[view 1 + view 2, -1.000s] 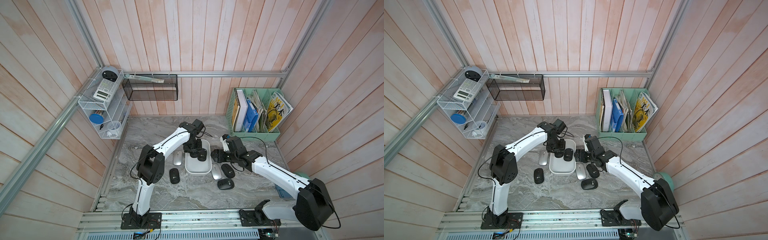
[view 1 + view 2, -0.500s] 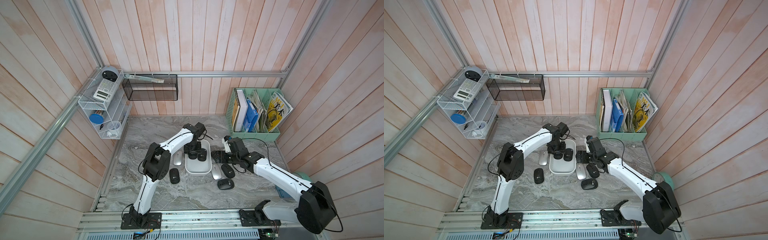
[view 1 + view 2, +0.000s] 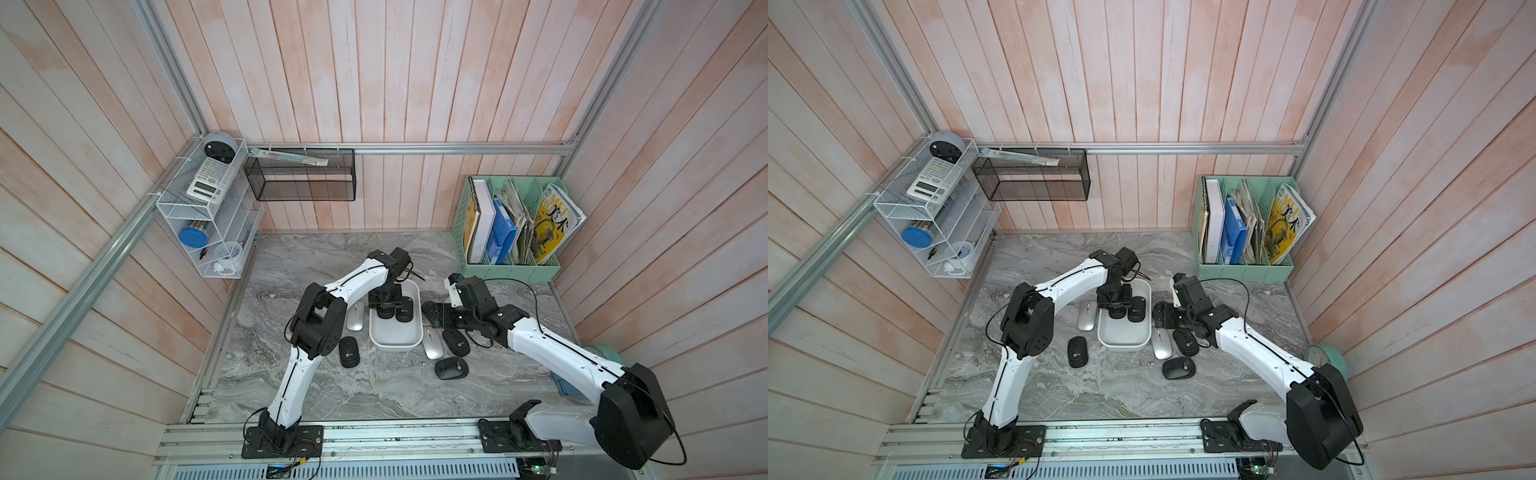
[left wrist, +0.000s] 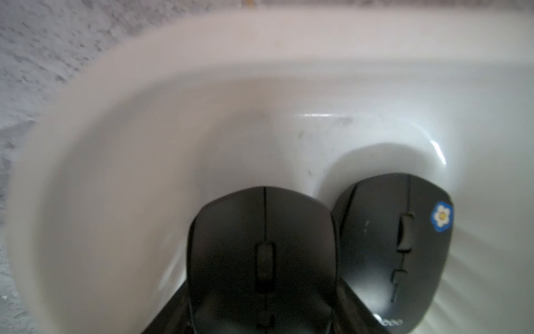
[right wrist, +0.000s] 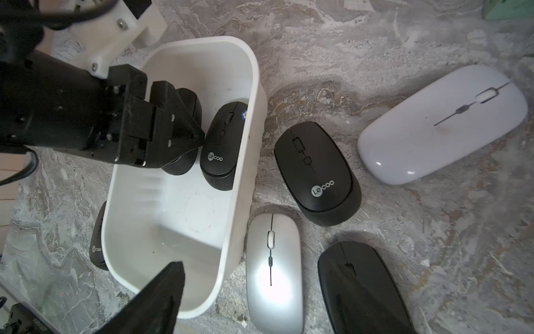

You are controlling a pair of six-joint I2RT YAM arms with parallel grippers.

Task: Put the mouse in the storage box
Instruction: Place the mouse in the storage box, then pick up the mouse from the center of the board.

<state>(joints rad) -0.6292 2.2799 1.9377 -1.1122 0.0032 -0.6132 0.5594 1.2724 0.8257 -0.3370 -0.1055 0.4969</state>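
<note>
The white storage box (image 3: 395,343) (image 3: 1123,340) stands mid-table. My left gripper (image 3: 385,306) (image 4: 261,318) reaches down into its far end, shut on a black mouse (image 4: 261,245) (image 5: 180,166). Its fingers (image 5: 173,121) flank that mouse. A second black mouse (image 4: 396,245) (image 5: 222,144) with a blue flower sticker lies beside it inside the box. My right gripper (image 3: 432,313) (image 5: 264,289) hovers open just right of the box, nothing held. One of its fingers (image 5: 161,297) is over the box's near rim. A silver mouse (image 5: 271,260) lies below the gap.
Right of the box lie a black mouse (image 3: 456,343), another black one (image 3: 451,368) and a white one (image 5: 442,121). Left of it lie a silver mouse (image 3: 355,316) and a black one (image 3: 349,352). A green file holder (image 3: 511,232) stands back right. A black mesh basket (image 3: 301,178) hangs on the back wall.
The left arm's elbow has shifted a little to the right while its gripper stays in the box's far end with the mouse. The right arm has barely moved.
</note>
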